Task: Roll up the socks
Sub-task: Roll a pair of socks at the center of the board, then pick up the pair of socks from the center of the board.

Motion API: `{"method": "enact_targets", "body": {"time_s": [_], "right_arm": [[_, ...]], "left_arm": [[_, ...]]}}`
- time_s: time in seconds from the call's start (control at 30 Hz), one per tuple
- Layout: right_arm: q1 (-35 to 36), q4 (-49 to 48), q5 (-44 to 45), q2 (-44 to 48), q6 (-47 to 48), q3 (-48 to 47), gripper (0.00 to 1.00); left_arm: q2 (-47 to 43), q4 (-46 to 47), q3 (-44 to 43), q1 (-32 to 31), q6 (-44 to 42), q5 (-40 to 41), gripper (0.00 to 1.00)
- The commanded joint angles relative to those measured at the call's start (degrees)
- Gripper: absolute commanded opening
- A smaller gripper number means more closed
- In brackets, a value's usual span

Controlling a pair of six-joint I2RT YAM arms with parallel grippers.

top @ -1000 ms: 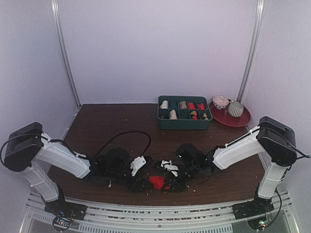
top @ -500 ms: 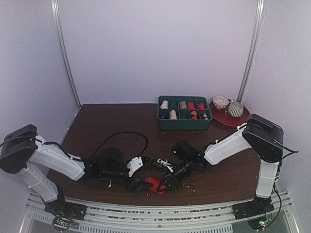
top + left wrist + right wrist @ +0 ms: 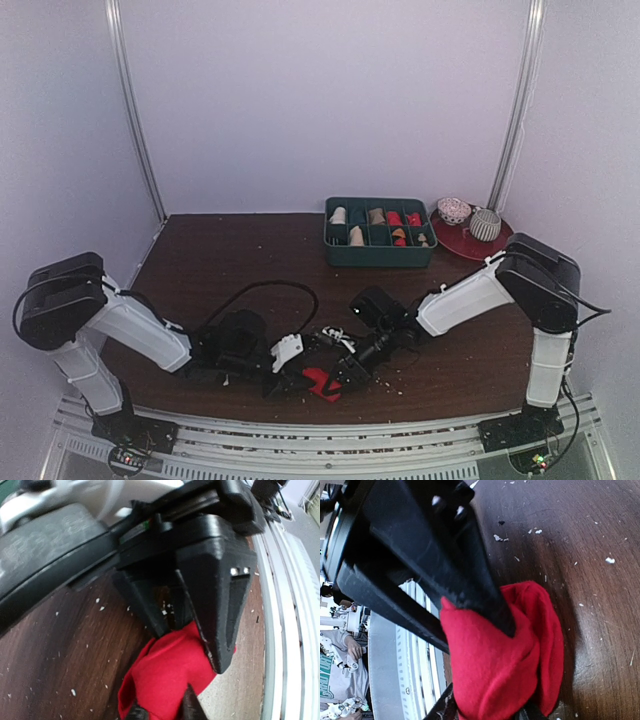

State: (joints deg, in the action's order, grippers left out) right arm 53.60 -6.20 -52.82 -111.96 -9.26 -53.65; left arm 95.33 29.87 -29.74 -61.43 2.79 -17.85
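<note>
Our left hand (image 3: 189,647) is clenched on the red sock (image 3: 165,680). In its wrist view the right hand's two black fingers (image 3: 220,630) stand close together, pointing down at the bench (image 3: 230,250), with a fold of red cloth caught between their tips. Our right hand (image 3: 476,639) is grasping the same sock from the other side. In its own wrist view the left hand's fingers (image 3: 485,595) pinch the upper edge of the bunched fabric, and the cloth bulges out below and to the right of them. At the bottom edge of each wrist view we see the dark tips of that same hand pressed into the red cloth.

The sock is crumpled into a loose lump, not laid flat. It rests on the bench close to the near edge, about midway between the two arms. From above, both arms reach low and inward so that the hands meet over the sock, touching it from left and right.

White crumbs (image 3: 72,692) are scattered over the brown surface around the hands. A black cable (image 3: 262,287) loops over the bench behind the left arm's wrist. Well apart, at the far right, a green tray (image 3: 380,258) with compartments holds small rolled bundles (image 3: 356,236). Just beside it, a red plate (image 3: 500,248) carries two round patterned pieces (image 3: 485,224).
</note>
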Motion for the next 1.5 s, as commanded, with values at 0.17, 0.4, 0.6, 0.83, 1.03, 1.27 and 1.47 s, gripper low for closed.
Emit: {"method": "enact_targets", "body": {"time_s": [0.17, 0.4, 0.6, 0.83, 1.03, 1.27, 1.47], "right_arm": [[0.51, 12.96, 17.17, 0.19, -0.85, 4.26, 0.35], [-0.41, 19.02, 33.34, 16.72, 0.01, 2.01, 0.41], [-0.99, 26.41, 51.33, 27.51, 2.03, -2.94, 0.55], [-1.07, 24.83, 74.47, 37.52, 1.06, -5.12, 1.00], [-1.61, 17.01, 78.49, 46.04, -0.98, 3.08, 0.98], [-2.00, 20.78, 52.71, 39.39, -0.81, 1.65, 0.76], [-4.02, 15.49, 24.16, 27.40, -1.91, 4.28, 0.62]], "left_arm": [[6.75, -0.78, -3.77, -0.23, 4.82, -1.12, 0.00], [11.01, -3.28, -3.26, -0.18, 8.98, -0.41, 0.00], [11.37, -2.80, -1.62, -0.18, 10.26, -0.40, 0.00], [12.03, -2.78, -1.89, -0.02, 10.33, -0.22, 0.00], [13.48, -3.42, -2.78, 0.16, 9.60, -0.81, 0.00], [14.27, -4.32, -3.46, 0.28, 8.87, -1.58, 0.00], [14.18, -5.26, -3.63, 0.48, 8.39, -1.43, 0.00]]}}
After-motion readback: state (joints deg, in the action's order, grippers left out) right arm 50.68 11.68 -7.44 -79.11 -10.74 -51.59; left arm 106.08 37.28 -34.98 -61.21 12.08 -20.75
